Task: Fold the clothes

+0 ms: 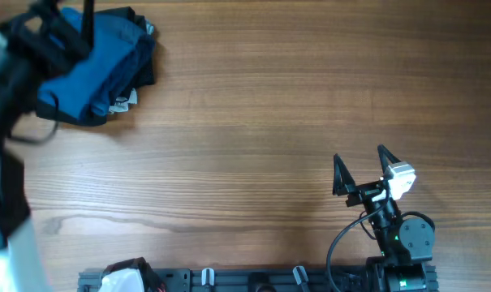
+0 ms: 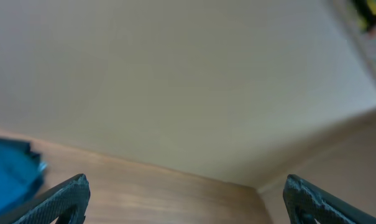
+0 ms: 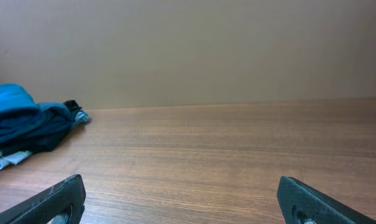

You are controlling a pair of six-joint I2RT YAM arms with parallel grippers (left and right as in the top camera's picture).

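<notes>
The clothes (image 1: 99, 69) lie in a crumpled heap at the far left corner of the wooden table (image 1: 253, 105): medium-blue fabric on top, black and dark blue beneath. My left arm (image 1: 42, 36) is a dark blur over the heap's left side. In the left wrist view the left gripper (image 2: 188, 190) is open and holds nothing, with a strip of the blue clothes (image 2: 10, 171) at the left edge. My right gripper (image 1: 363, 166) stands open near the front right, far from the heap. The right wrist view shows the right gripper (image 3: 181, 193) with nothing in it and the clothes (image 3: 26, 121) far off to the left.
The arms' mounting rail (image 1: 253, 280) runs along the table's front edge, with a white and black object (image 1: 119, 277) at its left end. A plain wall (image 3: 194, 43) rises behind the table's far edge.
</notes>
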